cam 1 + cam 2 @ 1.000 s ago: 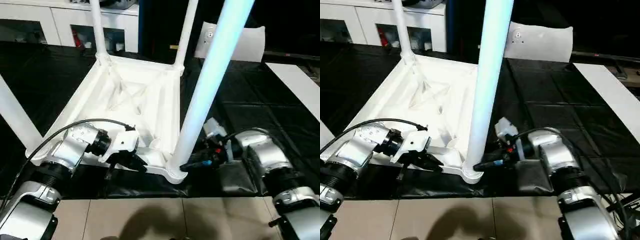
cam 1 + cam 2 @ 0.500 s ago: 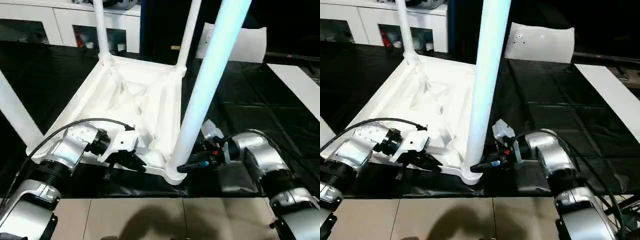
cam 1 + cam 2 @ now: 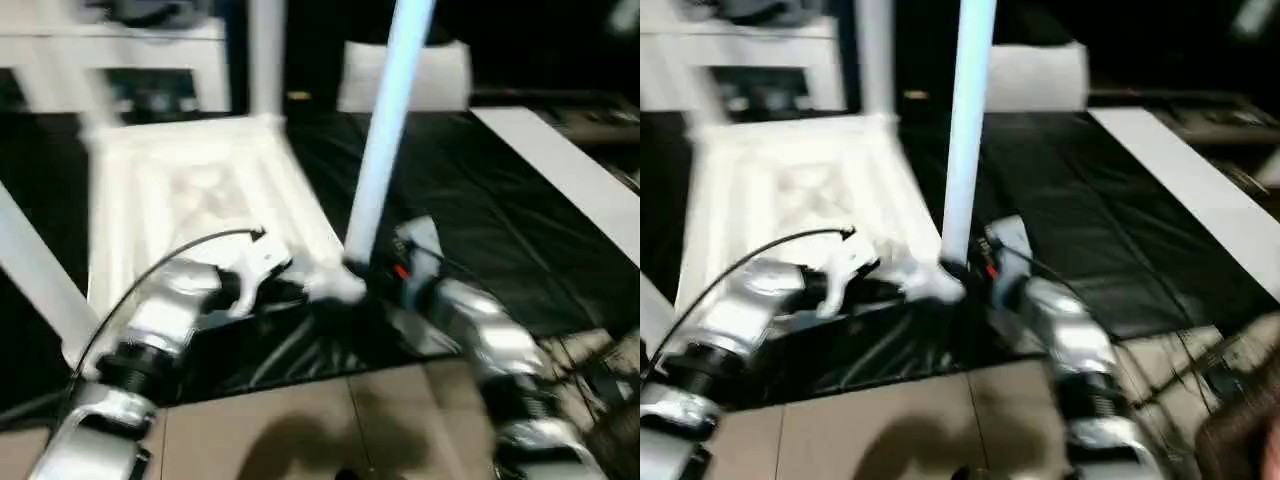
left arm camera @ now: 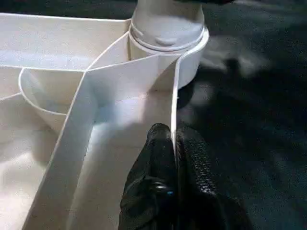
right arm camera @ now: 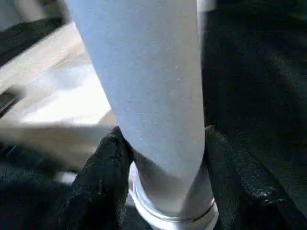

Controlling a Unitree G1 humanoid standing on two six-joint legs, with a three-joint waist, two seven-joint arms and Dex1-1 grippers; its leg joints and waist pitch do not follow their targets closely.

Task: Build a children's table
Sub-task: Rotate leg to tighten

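- Here the tabletop [image 3: 190,190] lies upside down on a black sheet [image 3: 480,200], ribbed underside facing up, with legs standing in its corner sockets.
- The left gripper [image 4: 173,143] is pinched onto the thin side wall of the tabletop, one black finger [image 4: 158,158] inside the wall and the other outside, pressed together with only the plastic edge between them.
- Just ahead of those fingers, along the same wall, sits the round corner socket [image 4: 168,43] with the foot of a leg seated in it.
- Beside the left gripper, inside the wall, straight ribs and a curved rib divide the underside into shallow pockets.
- The right gripper [image 5: 160,158] is clamped around the base of the near leg [image 3: 385,130], one dark finger [image 5: 103,177] on each side, touching it just above the ringed collar where it enters the socket.
- That leg rises steeply from between the right fingers and looks bluish in the head views.
- Both grippers meet at the same near corner, left on the rim, right on the leg, close beside each other.
- Beyond the grippers another leg [image 3: 265,55] stands at the far corner, and a further one [image 3: 30,265] slants out past the left arm.
- Well beyond the right gripper a white pillow-like slab [image 3: 405,75] stands, and a white cabinet [image 3: 120,50] runs behind the tabletop.
- Nearer than both grippers, the black sheet ends at a tan floor [image 3: 300,430].
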